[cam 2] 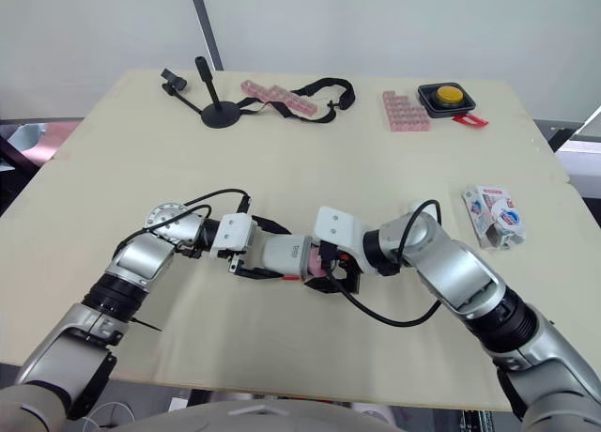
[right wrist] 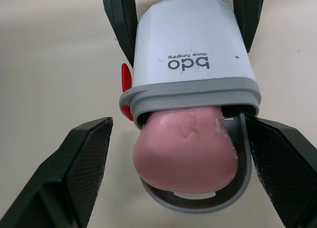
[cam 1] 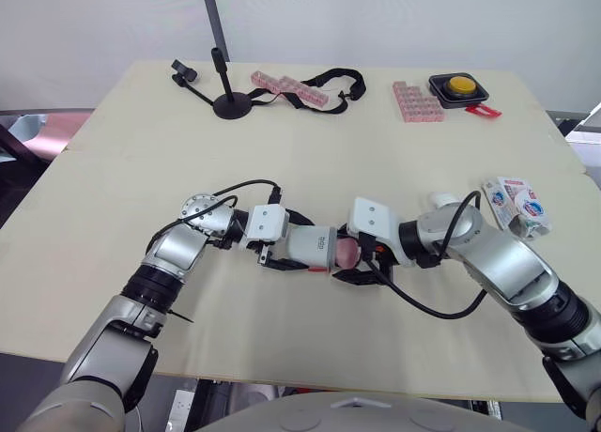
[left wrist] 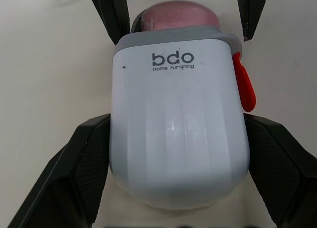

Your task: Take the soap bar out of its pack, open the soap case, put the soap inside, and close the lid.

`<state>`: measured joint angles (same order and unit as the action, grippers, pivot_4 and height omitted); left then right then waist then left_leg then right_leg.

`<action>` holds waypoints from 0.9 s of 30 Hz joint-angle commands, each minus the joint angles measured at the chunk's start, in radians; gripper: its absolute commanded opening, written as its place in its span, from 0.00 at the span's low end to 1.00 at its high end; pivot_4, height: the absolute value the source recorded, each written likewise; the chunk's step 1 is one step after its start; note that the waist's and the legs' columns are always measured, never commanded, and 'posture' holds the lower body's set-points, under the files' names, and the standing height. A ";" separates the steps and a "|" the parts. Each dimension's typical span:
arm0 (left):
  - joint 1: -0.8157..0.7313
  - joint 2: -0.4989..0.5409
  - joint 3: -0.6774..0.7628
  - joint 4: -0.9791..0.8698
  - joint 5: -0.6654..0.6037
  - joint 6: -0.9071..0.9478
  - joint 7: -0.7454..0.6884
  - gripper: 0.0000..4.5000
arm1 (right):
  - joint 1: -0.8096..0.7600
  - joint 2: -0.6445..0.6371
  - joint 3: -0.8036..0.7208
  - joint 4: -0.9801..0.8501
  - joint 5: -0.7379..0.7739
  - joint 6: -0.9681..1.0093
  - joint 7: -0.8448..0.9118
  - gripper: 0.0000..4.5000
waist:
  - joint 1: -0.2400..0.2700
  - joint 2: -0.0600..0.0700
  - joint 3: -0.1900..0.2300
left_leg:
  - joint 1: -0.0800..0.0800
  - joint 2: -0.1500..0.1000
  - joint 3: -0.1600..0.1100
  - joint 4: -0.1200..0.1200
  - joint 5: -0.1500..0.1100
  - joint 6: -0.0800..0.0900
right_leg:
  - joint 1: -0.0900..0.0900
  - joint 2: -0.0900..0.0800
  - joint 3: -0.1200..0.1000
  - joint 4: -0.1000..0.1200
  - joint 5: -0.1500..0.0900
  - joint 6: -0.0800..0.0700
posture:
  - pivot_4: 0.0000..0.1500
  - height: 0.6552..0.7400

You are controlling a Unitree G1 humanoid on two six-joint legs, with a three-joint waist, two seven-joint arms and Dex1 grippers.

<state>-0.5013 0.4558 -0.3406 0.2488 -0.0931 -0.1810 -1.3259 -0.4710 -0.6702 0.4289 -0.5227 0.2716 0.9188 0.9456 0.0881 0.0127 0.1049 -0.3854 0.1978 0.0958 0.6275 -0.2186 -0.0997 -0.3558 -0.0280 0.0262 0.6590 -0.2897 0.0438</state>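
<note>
Left hand (cam 1: 289, 241) clamps the soap case (cam 1: 315, 247) by its sides at frame centre on the table (cam 1: 310, 131), bracing it. Pink soap (right wrist: 185, 148) sits half inside the open end. Right hand (cam 1: 362, 261) is spread wide around the soap, gripping nothing, probably set to push it in. Pack (cam 1: 515, 205) lies far right.

Soap case (right wrist: 190, 44): white, faintly ribbed shell is noted, with a grey rim band, dark lettering and a red latch (left wrist: 243, 84) at one side.
Soap (right wrist: 185, 148): plain pink.
Left gripper (left wrist: 177, 134) and right gripper (right wrist: 178, 121): fingers are recorded as black, pads finely cross-hatched.
Table (cam 1: 376, 160): pale cream, unpatterned.
Soap pack (cam 1: 516, 205), right: white, printed in blue and red.
Far side: black stand (cam 1: 230, 103), black strap (cam 1: 333, 80), pink blocks (cam 1: 417, 103), yellow button (cam 1: 460, 84) set in black housing.
</note>
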 commanded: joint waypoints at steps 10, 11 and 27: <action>-0.011 0.000 -0.003 -0.012 -0.007 -0.003 0.002 0.77 | 0.099 -0.089 -0.145 -0.020 0.034 -0.074 -0.014 0.99 | 0.010 0.000 0.000 | 0.000 0.000 0.000 0.000 0.000 0.000 | 0.000 0.000 0.000 0.000 0.000 0.000 | 1.00 0.98; -0.013 -0.001 -0.003 -0.012 -0.008 -0.002 0.002 0.77 | 0.113 -0.097 -0.159 -0.011 0.034 -0.087 -0.016 0.99 | 0.010 0.000 0.000 | 0.000 0.000 0.000 0.000 0.000 0.000 | 0.000 0.000 0.000 -0.001 0.000 0.000 | 1.00 0.98; -0.016 -0.001 0.007 -0.026 -0.028 0.014 -0.004 0.77 | 0.251 -0.084 -0.138 0.049 0.018 -0.340 0.037 0.01 | 0.015 0.000 0.000 | -0.001 0.000 0.000 0.000 0.000 0.000 | 0.000 0.000 0.000 -0.001 0.000 0.000 | 1.00 0.98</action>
<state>-0.5064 0.4509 -0.3531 0.2530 -0.0931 -0.1660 -1.3301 -0.2141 -0.7581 0.2854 -0.4569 0.2984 0.6036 0.9797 0.1036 0.0127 0.1049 -0.3860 0.1978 0.0958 0.6273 -0.2188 -0.0997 -0.3559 -0.0280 0.0261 0.6576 -0.2897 0.0439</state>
